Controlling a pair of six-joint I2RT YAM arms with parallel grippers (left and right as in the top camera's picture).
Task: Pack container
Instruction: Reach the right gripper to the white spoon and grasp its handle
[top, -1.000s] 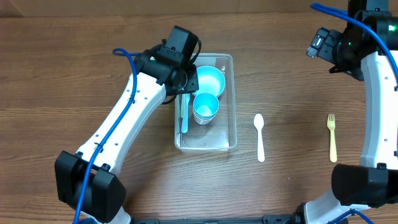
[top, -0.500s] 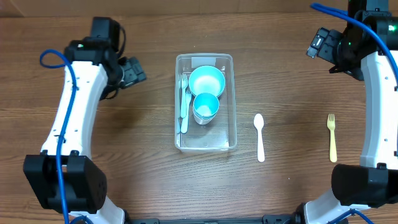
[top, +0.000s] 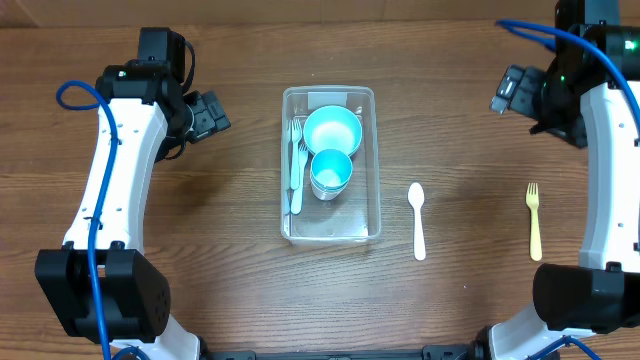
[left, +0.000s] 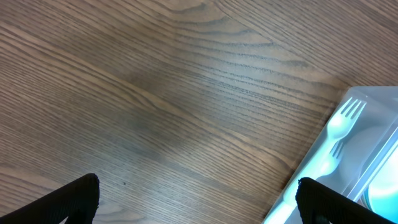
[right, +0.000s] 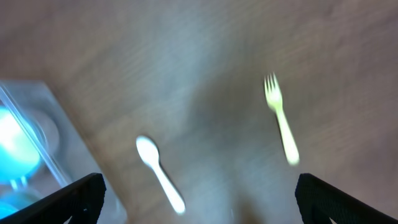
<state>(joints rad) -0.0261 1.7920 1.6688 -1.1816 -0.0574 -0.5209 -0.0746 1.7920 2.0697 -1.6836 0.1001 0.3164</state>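
The clear container (top: 373, 160) stands mid-table, holding a light-blue bowl (top: 332, 129), a light-blue cup (top: 331, 172) and two light-blue forks (top: 296, 165) along its left wall. My left gripper (top: 212, 113) hangs open to its left, holding nothing. In the left wrist view the left gripper (left: 199, 205) is over bare wood, with the container's rim (left: 323, 163) and a fork (left: 340, 123) at right. My right gripper (top: 508, 88) is open at the far right. Its blurred wrist view shows the right gripper (right: 199, 202) above a white spoon (right: 160, 174) and a yellow fork (right: 281, 124).
The white spoon (top: 417, 220) lies on the wood just right of the container. The yellow fork (top: 535, 220) lies further right, near the right arm's base. The container's corner (right: 37, 124) shows at the left of the right wrist view.
My left gripper opened over the container's left side, left a light-blue fork inside and swung away to the left. The right arm shifted slightly.
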